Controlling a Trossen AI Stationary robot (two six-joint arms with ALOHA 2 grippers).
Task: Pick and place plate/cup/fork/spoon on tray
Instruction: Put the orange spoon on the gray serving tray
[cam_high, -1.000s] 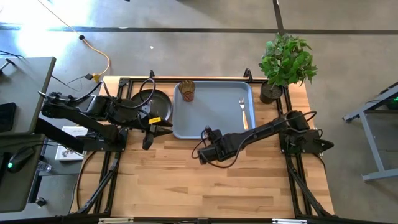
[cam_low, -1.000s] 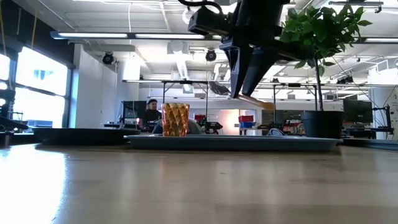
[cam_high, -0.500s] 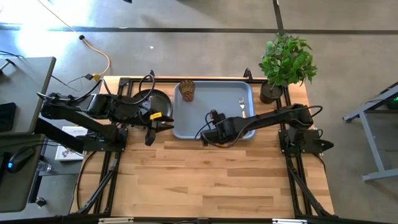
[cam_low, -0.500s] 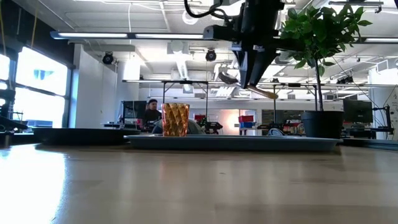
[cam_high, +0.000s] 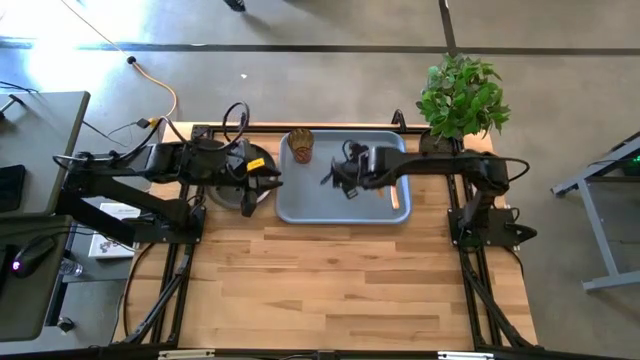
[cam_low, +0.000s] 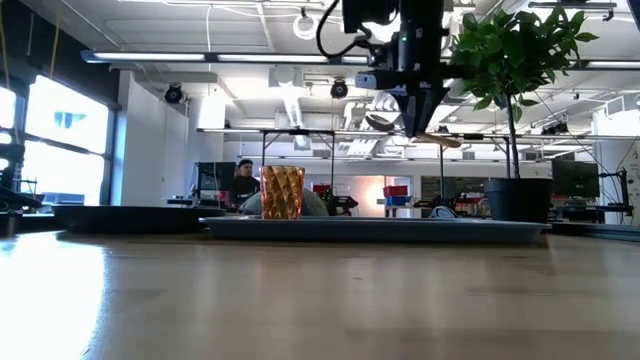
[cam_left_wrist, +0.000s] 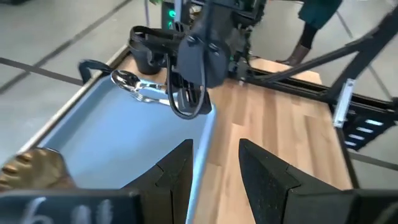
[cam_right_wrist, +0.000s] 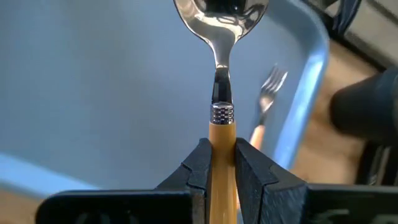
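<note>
The blue-grey tray (cam_high: 345, 205) lies at the table's far middle. The amber cup (cam_high: 301, 146) stands upright in its far left corner (cam_low: 282, 193). The fork (cam_right_wrist: 270, 84) lies flat along the tray's right side. My right gripper (cam_high: 335, 180) hangs over the tray's middle, shut on the spoon (cam_low: 378, 122). My left gripper (cam_left_wrist: 214, 168) is open and empty at the tray's left rim, above the dark plate (cam_high: 226, 192). The left arm mostly covers the plate, which lies flat on the table left of the tray. My right gripper pinches the spoon's orange-tan handle (cam_right_wrist: 222, 134) between its two fingers, just behind the metal collar. The fingers come from above, pointing down (cam_low: 415, 105). The spoon is lifted clear of the tray and lies nearly level, its bowl (cam_right_wrist: 221, 11) a little higher than its handle end (cam_low: 445, 140).
A potted plant (cam_high: 458, 100) stands at the table's far right corner, close to the tray. Bare wood (cam_high: 340, 285) spans the table's near half. A person sits in the room behind the table (cam_low: 243, 180).
My right gripper has carried the spoon from the tray's near rim up and toward the far edge, and is now over the tray's middle. My left gripper has moved a little toward the far edge, still over the plate by the tray's left rim.
</note>
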